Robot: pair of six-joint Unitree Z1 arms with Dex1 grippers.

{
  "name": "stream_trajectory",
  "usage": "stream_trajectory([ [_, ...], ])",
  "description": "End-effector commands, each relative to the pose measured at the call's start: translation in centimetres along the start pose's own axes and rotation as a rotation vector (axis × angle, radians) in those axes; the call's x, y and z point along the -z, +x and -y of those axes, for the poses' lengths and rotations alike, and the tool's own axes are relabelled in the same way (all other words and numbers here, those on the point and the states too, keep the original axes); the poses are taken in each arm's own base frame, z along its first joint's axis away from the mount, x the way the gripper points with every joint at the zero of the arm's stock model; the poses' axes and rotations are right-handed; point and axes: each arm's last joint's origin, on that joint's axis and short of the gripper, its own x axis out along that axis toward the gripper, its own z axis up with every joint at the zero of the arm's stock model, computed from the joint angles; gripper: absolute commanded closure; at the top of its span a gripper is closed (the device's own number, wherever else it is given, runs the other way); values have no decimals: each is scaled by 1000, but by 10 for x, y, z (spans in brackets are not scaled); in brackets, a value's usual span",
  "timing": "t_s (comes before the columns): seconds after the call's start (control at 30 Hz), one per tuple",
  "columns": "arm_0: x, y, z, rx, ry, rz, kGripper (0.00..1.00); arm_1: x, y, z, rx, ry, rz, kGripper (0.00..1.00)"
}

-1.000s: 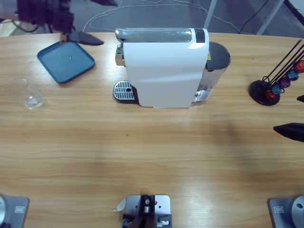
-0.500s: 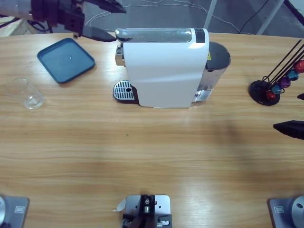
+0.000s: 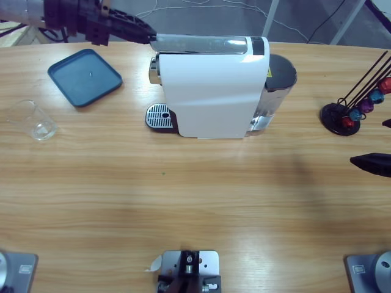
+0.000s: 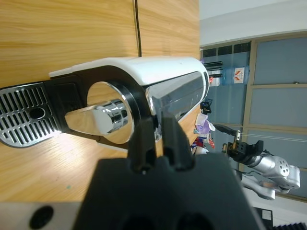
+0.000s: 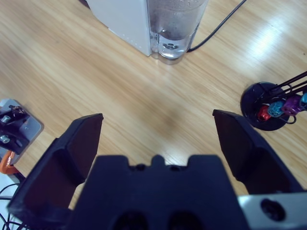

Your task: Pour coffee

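Observation:
A white coffee machine (image 3: 211, 88) stands at the middle back of the table, with a silver lever (image 3: 198, 43) along its top and a metal drip grate (image 3: 159, 116) at its left foot. My left gripper (image 3: 148, 38) reaches in from the top left, its jaws closed on the lever's left end. In the left wrist view the gripper (image 4: 158, 141) pinches the chrome lever (image 4: 175, 96) above the spout (image 4: 98, 120). An empty clear glass (image 3: 33, 120) sits far left. My right gripper (image 5: 158, 124) hovers open over bare wood at the right edge.
A blue square tray (image 3: 85, 76) lies at the back left. The machine's water tank (image 3: 278, 82) is at its right end, also in the right wrist view (image 5: 175, 24). A black capsule stand (image 3: 351, 113) with coloured capsules stands at the far right.
My left gripper has moved right from above the blue tray to the machine's lever and its jaws have closed there. The right gripper has barely shifted.

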Motion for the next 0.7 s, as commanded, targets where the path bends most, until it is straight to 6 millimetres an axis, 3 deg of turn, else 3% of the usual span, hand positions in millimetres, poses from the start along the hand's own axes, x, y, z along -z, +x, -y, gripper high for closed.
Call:
stream_trajectory([
  [0.03,8,3,34,76,123,6,1000,7,10,-2,-12,-3,-44,0],
  [0.27,-10,-31,121,247,303,132,992,8,4,0,37,-7,-17,0],
  [0.33,-5,-39,141,255,411,186,294,8,-3,1,73,-6,15,0],
  [0.4,9,-47,155,219,638,267,35,9,-7,4,110,9,48,0],
  [0.53,48,-53,151,3,963,293,4,10,-9,17,231,98,62,0],
  [0.63,88,-40,131,-263,1218,52,0,11,-8,36,399,207,89,0],
  [0.7,112,-40,107,-351,1242,-64,0,14,-3,48,514,274,70,0],
])
